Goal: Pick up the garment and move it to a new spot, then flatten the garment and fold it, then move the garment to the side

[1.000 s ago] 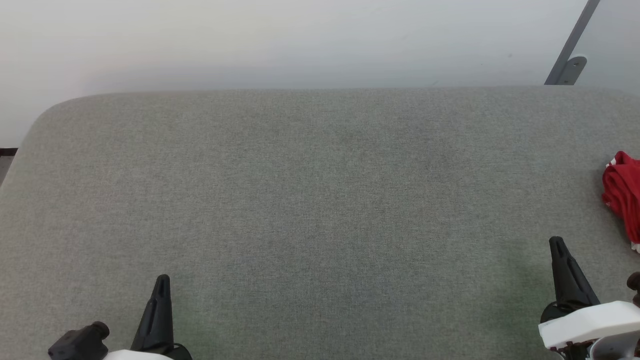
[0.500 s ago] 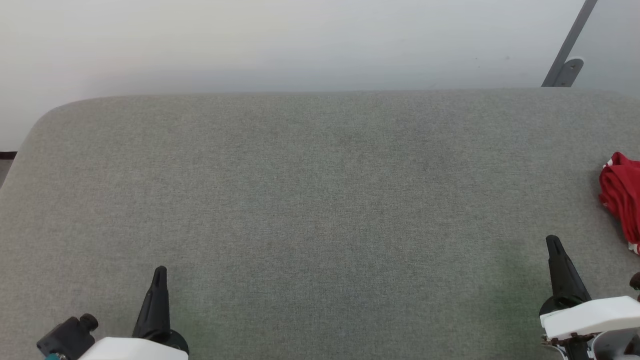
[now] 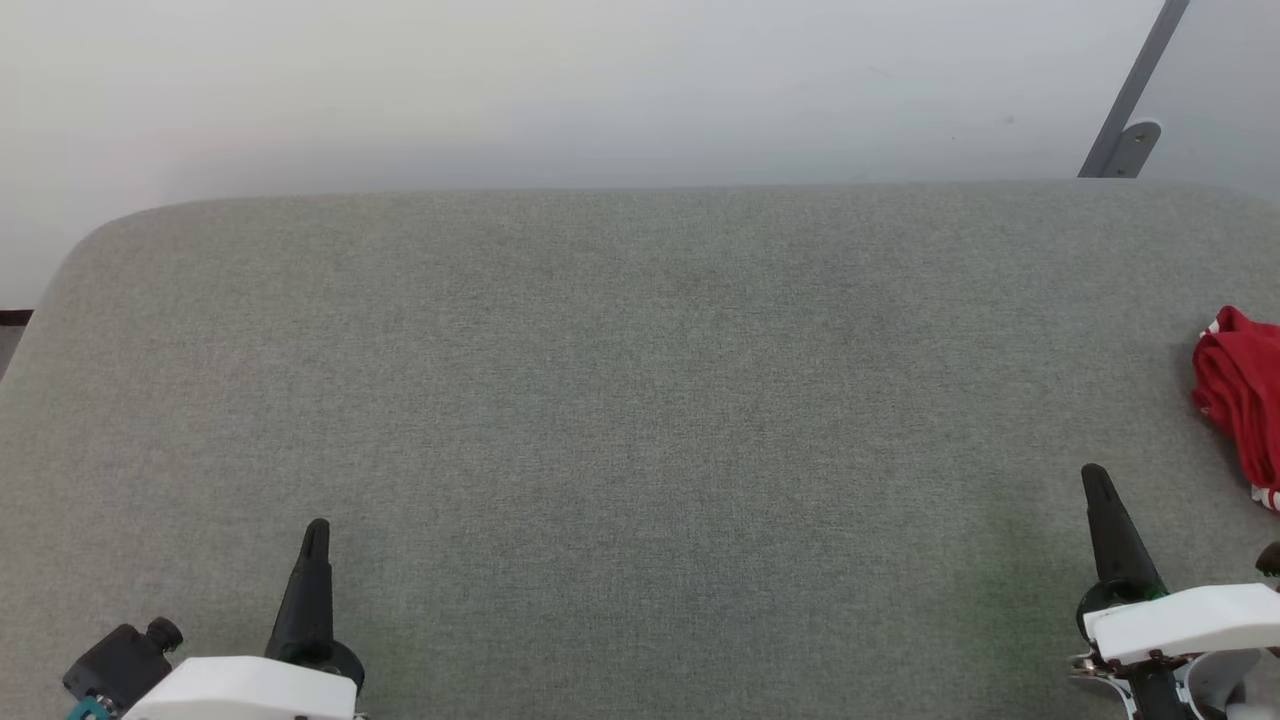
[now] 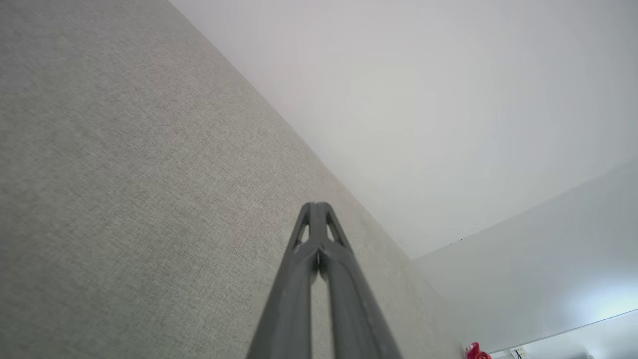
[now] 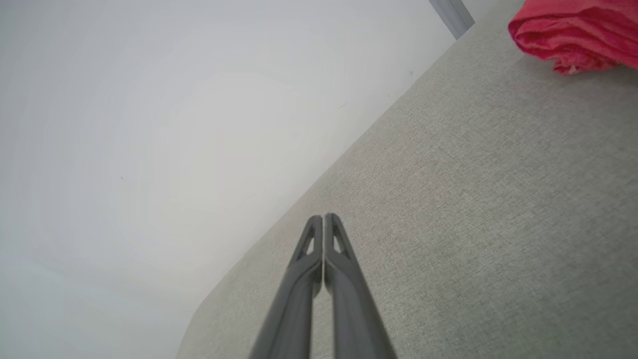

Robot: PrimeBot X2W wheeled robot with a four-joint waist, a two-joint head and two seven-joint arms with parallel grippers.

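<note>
A: Left side first, pls.
B: My left gripper [image 3: 316, 528], fingers pressed tip to tip, sits low at the near side of the grey padded surface [image 3: 640, 400]. Its rounded corner is far left.
A: Mid?
B: Wide grey stretch btwn my two grippers; the wall [image 3: 600, 90] runs behind the far edge.
A: Right?
B: Right gripper [image 3: 1090, 475] is pinched closed too. The garment [image 3: 1238, 385] – red, bunched – lies beyond & right of it, apart – cut by the frame edge.

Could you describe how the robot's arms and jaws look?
The left arm and right arm have white casings. Their jaws are long, dark grey and tapered, with triangular cut-outs near the tips. A black knob sits beside the left casing.
</note>
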